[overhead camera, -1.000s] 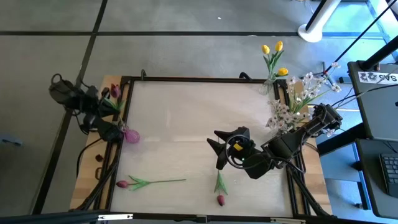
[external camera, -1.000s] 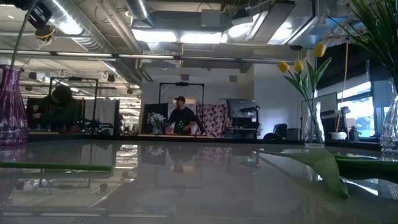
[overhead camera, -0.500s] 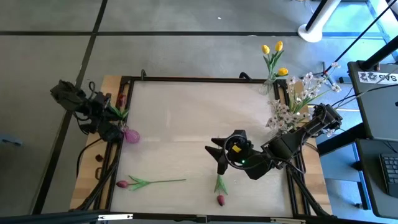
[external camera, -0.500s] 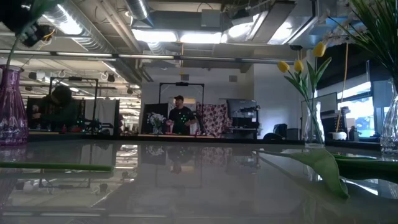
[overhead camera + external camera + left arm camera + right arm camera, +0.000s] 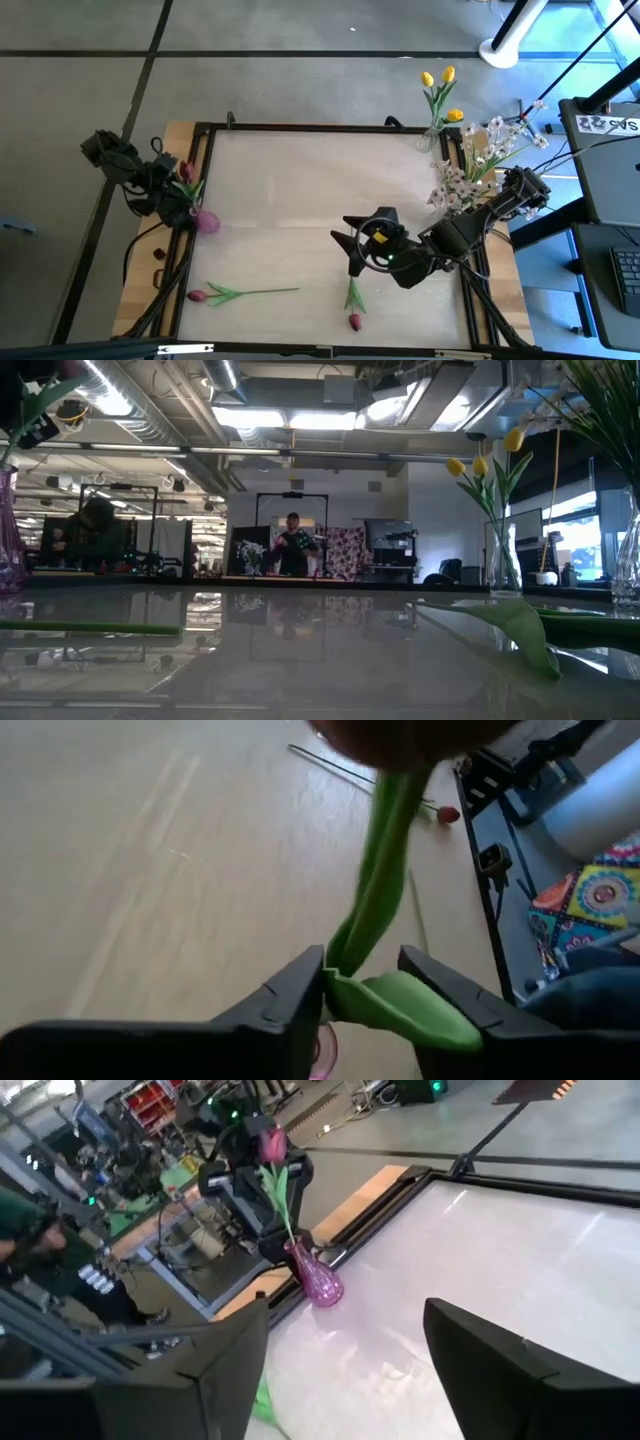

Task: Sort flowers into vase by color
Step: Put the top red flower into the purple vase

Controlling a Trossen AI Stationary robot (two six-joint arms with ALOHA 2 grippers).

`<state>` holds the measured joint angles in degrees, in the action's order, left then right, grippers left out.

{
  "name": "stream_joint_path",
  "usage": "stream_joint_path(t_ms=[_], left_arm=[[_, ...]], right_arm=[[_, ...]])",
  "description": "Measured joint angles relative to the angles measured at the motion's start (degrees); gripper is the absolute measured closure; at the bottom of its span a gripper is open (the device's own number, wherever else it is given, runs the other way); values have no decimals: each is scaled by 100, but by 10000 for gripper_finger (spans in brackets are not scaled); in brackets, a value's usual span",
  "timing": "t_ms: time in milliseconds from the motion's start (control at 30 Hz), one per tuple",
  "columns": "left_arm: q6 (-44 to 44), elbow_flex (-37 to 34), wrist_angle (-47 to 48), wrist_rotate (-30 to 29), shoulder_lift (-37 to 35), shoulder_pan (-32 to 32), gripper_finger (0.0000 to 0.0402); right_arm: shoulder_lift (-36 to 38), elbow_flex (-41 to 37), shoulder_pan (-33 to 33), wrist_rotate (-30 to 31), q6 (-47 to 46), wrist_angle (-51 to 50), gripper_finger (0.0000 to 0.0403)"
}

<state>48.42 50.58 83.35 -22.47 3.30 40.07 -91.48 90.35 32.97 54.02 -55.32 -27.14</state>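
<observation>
A dark red tulip (image 5: pixel 185 170) stands with its stem in the purple vase (image 5: pixel 207 220) at the table's left edge. My left gripper (image 5: pixel 362 970) is open around that tulip's green leaf, just above the vase; the right wrist view shows it there (image 5: pixel 255 1180). My right gripper (image 5: pixel 345 245) hovers open and empty over the table's middle right. Two more dark red tulips lie flat near the front edge, one at the left (image 5: pixel 240 293) and one in the middle (image 5: pixel 354 305). Yellow tulips (image 5: pixel 440 95) stand in a clear vase at the far right. My left gripper has its two fingers on either side of the tulip's green leaf (image 5: pixel 400 1005), low on the stem. The leaf lies across the gap and meets one finger's (image 5: pixel 300 1005) inner face. The fingers come slanting down from the table's left side. The tulip stands upright in the vase.
White blossom sprays (image 5: pixel 475 160) stand in a vase at the right edge, beside my right arm. A black frame (image 5: pixel 300 127) runs around the table top. The wide pale middle of the table lies between the two arms. People stand in the room far behind the table.
My left gripper has tipped downward, rolled and sunk a little at the left edge. The dark red tulip has come down with it, and its stem now sits lower in the purple vase. The vase has shifted slightly toward the table's left edge.
</observation>
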Motion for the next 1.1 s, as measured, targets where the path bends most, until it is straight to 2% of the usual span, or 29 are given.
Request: stream_joint_path(t_ms=[167,267,400,467,867,1100], left_arm=[[-39,416,73,463,378,0,252],[300,804,650,1036,796,0,253],[526,946,667,1684,1118,0,256],[615,949,664,1759,1276,0,257],[997,876,667,1223,1660,-7,251],[661,262,667,-18,1683,-11,247]], right_arm=[[0,0,0,-80,212,-72,114],[-2,0,0,-116,229,-275,109],[-2,0,0,-116,228,-478,109],[-2,0,0,-116,226,-532,109],[-2,0,0,-228,225,-653,109],[-2,0,0,-534,224,-871,109]])
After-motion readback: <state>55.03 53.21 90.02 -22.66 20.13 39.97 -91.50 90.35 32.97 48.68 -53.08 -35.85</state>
